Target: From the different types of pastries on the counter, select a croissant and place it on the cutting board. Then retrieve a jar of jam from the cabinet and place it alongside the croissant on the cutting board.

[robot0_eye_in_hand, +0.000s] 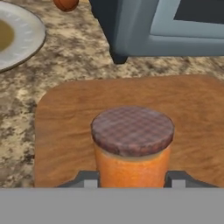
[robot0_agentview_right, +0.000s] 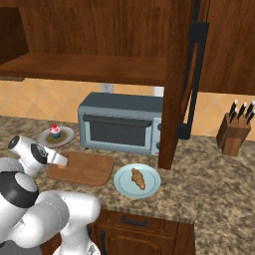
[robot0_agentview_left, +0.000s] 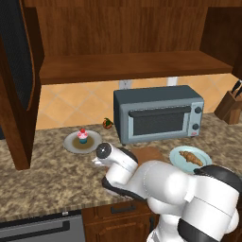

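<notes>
Jaws clamped on jar of jam (robot0_eye_in_hand: pixel 131 148) over cutting board (robot0_eye_in_hand: pixel 65 127). Croissant (robot0_agentview_right: pixel 137 178) on plate (robot0_agentview_right: pixel 122 187) at board's 3 o'clock — croissant step undone.

The squat orange jam jar (robot0_eye_in_hand: pixel 131 151) with a checked brownish lid stood upright between the end effector (robot0_eye_in_hand: pixel 131 180) tips, clamped on both sides, over the flat, rounded-corner brown wooden cutting board (robot0_eye_in_hand: pixel 65 118). The small golden-brown ridged croissant (robot0_agentview_right: pixel 137 178) lay on a pale round plate (robot0_agentview_right: pixel 152 187), off the board, well right of the end effector.
</notes>
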